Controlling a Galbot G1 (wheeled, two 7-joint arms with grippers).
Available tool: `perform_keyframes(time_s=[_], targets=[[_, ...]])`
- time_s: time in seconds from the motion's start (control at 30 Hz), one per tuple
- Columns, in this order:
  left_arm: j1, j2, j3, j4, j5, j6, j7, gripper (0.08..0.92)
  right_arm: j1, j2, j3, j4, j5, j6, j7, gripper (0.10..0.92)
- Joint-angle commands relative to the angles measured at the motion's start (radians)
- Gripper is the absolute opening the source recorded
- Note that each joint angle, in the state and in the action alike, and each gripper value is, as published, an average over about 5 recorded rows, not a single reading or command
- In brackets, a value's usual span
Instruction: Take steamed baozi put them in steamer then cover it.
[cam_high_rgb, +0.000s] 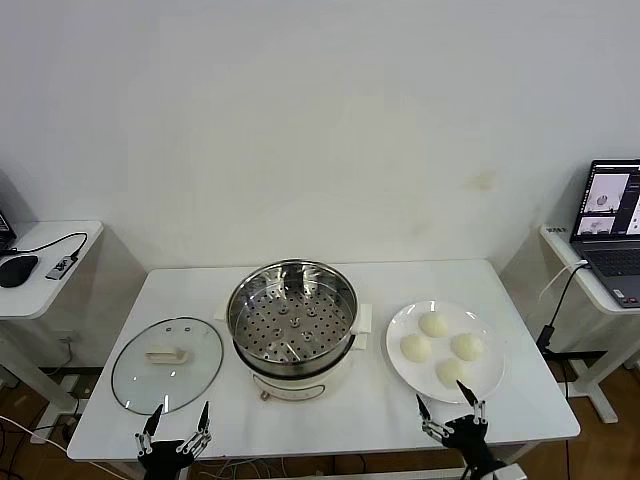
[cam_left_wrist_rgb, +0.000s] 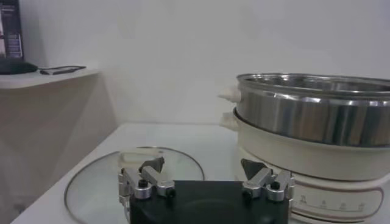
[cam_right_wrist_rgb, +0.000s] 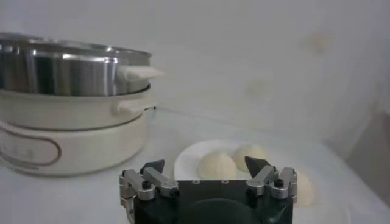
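both grippers sit nearest my head camera at the table's (cam_high_rgb: 110, 425) front edge, empty. left gripper (cam_high_rgb: 175, 437), fingers spread apart, hangs just in front of the lid (cam_high_rgb: 167, 364), which lies flat on the table to the left of the steamer (cam_high_rgb: 292, 325). glass with a metal rim: i judge it heavy for its size, slick and breakable, so the raised white handle (cam_high_rgb: 167, 354) at its middle is the one sound place to grip. centre, the steamer stands uncovered, its perforated tray (cam_high_rgb: 290, 326) bare; none of the buns is in yet. to its right, four baozi (cam_high_rgb: 437, 347) rest close together on a white plate (cam_high_rgb: 490, 385), well apart from the steamer's rim. they look soft, light and easily dented; i would close gently across the widest part of one, from above, and take the near one (cam_high_rgb: 451, 371) first. far right, my right gripper (cam_high_rgb: 452, 426), fingers also spread apart, hovers just in front of the plate. the right wrist view shows the buns straight ahead between its fingertips.
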Motion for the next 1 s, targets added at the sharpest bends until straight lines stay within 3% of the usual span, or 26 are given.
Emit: perform_keyframes(time_s=[0.03,0.27,0.53,0.73,1.0], targets=[[-0.012,0.008,-0.010,0.008,-0.001,-0.004,0.017,0.823,0.086,-0.098,0.028,-0.015,-0.122,-0.015,-0.008,0.823],[-0.034,0.013,-0.018,0.028,0.042,-0.015,0.018,0.823,0.277,-0.249,0.010,-0.116,-0.308,-0.066,-0.106,0.823],[-0.042,0.012,-0.019,0.027,0.064,-0.013,0.018,0.823,0.555,-0.416,-0.137,-0.207,-0.451,-0.151,-0.404,0.823],[-0.049,0.008,-0.023,0.028,0.084,-0.013,0.015,0.823,0.809,-0.507,-0.378,-0.353,-0.420,-0.163,-0.581,0.823],[-0.052,0.009,-0.027,0.028,0.096,-0.011,0.009,0.823,1.169,-0.481,-0.759,-0.602,-0.347,-0.170,-0.767,0.823]])
